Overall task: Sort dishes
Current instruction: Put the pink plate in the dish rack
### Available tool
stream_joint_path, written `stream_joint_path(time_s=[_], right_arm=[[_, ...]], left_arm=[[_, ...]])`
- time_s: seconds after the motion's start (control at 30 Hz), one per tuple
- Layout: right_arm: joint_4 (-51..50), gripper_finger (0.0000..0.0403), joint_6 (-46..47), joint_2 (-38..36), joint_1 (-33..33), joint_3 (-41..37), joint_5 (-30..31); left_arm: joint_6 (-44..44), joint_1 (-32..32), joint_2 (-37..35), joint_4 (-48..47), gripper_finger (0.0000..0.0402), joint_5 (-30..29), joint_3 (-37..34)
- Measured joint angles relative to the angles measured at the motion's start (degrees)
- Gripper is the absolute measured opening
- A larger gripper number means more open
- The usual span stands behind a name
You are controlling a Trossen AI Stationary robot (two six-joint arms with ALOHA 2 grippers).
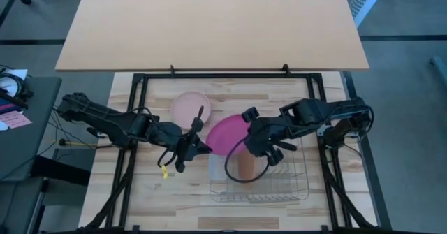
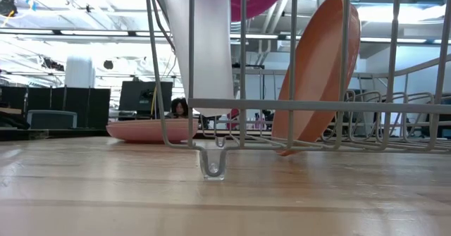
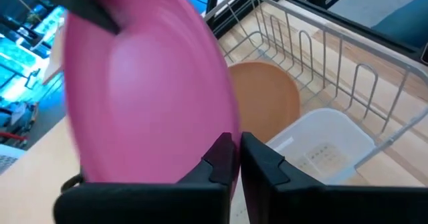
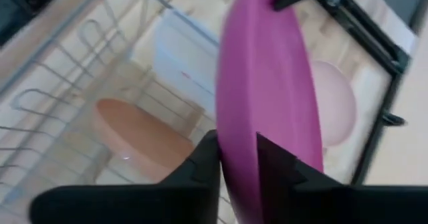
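On the wooden table (image 1: 150,185), I see both grippers at the magenta plate (image 1: 227,134), held above the wire rack (image 1: 279,185): left gripper (image 3: 232,158), right gripper (image 4: 235,158). I'd confirm the right's hold before the left lets go.

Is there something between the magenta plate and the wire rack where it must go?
Nothing visible blocks it. The magenta plate, held by the left gripper, hangs over the wire rack; the orange plate already stands in one slot, beside the white tray.

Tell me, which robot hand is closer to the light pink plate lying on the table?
The left gripper. It sits just beside the pale pink plate, pinching the magenta plate. The right gripper is closing on that magenta plate's other edge, farther off, above the wire rack.
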Motion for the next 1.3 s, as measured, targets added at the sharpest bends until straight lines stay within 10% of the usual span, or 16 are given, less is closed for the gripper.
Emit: stream_joint_path(time_s=[0.37,0.77,1.3], right_arm=[[-0.40,0.0040,0.94,0.00,-0.27,-0.02,-2.39],[-3.45,0.0040,1.18,-0.50,1.00,0.00,-2.22],[-14.75,0.0032,-9.44,-3.57,10.71,9.38,-2.67]], left_arm=[[-3.15,0.07,-0.04,1.78,0.0088,-7.51,0.04],[-4.73,-0.09,-3.97,2.47,0.0188,-2.92,0.04],[-5.84,0.09,-9.44,8.63,0.0202,-10.70,0.03]])
